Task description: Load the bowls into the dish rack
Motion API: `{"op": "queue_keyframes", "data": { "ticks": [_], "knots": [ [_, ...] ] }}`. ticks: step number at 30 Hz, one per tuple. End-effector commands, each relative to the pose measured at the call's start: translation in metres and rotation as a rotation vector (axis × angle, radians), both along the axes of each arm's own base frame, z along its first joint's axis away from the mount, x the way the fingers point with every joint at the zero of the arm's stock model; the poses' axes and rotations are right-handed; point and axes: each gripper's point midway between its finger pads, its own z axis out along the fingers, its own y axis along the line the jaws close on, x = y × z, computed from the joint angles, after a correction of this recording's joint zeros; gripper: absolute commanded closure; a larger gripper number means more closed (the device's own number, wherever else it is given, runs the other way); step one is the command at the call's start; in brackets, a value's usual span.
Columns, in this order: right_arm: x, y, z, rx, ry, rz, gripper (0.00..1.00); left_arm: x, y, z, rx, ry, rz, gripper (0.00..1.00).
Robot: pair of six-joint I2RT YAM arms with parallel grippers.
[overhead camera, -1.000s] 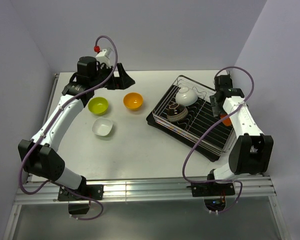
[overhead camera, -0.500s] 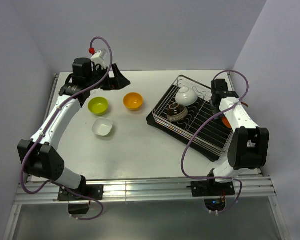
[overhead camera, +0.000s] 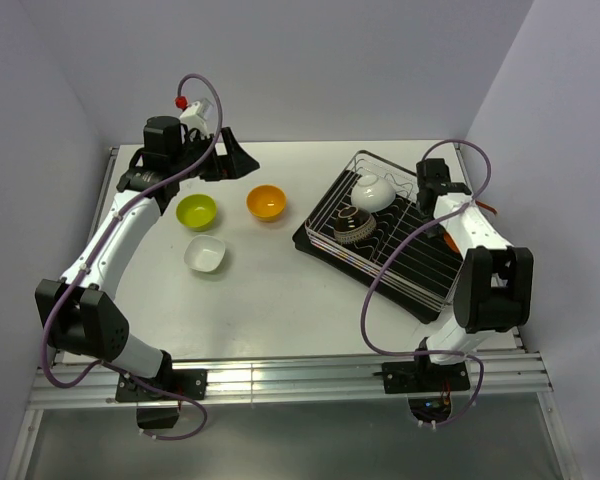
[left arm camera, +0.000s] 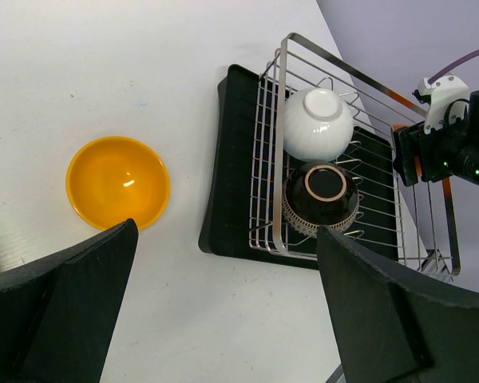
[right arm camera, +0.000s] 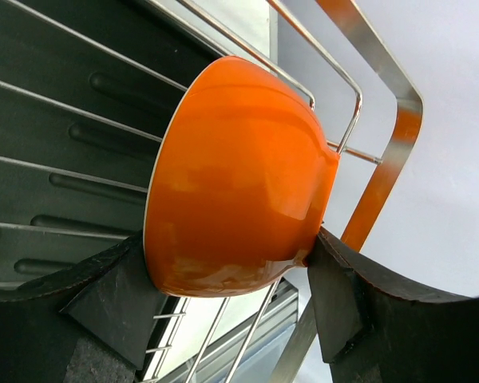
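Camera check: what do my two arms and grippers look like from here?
The left arm and right arm have white links, black joints and black bases. A purple cable loops along each; the left one carries a red connector near the wrist. The left gripper and right gripper are black, with broad wedge-shaped fingers.

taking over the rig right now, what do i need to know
Left fingers open, empty, above the table by the yellow bowl.
Right fingers shut on an orange bowl at the dish rack's right edge, not yet released.
Done: a white bowl and the dark ribbed bowl in the rack.
Left: green bowl, yellow bowl, second white bowl on the table.
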Motion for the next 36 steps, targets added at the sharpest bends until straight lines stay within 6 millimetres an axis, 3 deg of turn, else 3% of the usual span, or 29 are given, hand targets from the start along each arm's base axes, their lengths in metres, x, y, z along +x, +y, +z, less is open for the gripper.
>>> {"op": "queue_keyframes", "data": {
  "ticks": [1, 3, 11, 16, 25, 27, 36],
  "knots": [
    [-0.017, -0.004, -0.015, -0.004, 0.098, -0.038, 0.63, -0.006, 0.002, 0.026, -0.023, -0.080, -0.007, 0.01],
    [-0.018, -0.001, -0.017, 0.001, 0.109, -0.031, 0.47, -0.007, 0.002, 0.026, -0.023, -0.080, -0.008, 0.00],
    [-0.024, 0.004, -0.030, 0.020, 0.150, -0.027, 0.34, -0.007, 0.004, 0.029, -0.019, -0.092, -0.006, 0.00],
    [-0.028, 0.005, -0.036, 0.027, 0.166, -0.027, 0.19, -0.008, 0.005, 0.024, -0.015, -0.083, -0.003, 0.00],
    [-0.032, 0.013, -0.044, 0.074, 0.192, -0.031, 0.12, -0.010, 0.008, 0.024, -0.015, -0.083, 0.001, 0.00],
    [-0.032, 0.014, -0.044, 0.082, 0.193, -0.032, 0.02, -0.010, 0.008, 0.024, -0.015, -0.083, 0.001, 0.01],
    [-0.029, 0.026, -0.040, 0.150, 0.186, -0.025, 0.00, -0.011, 0.009, 0.024, -0.019, -0.082, 0.001, 0.01]
  ]
}}
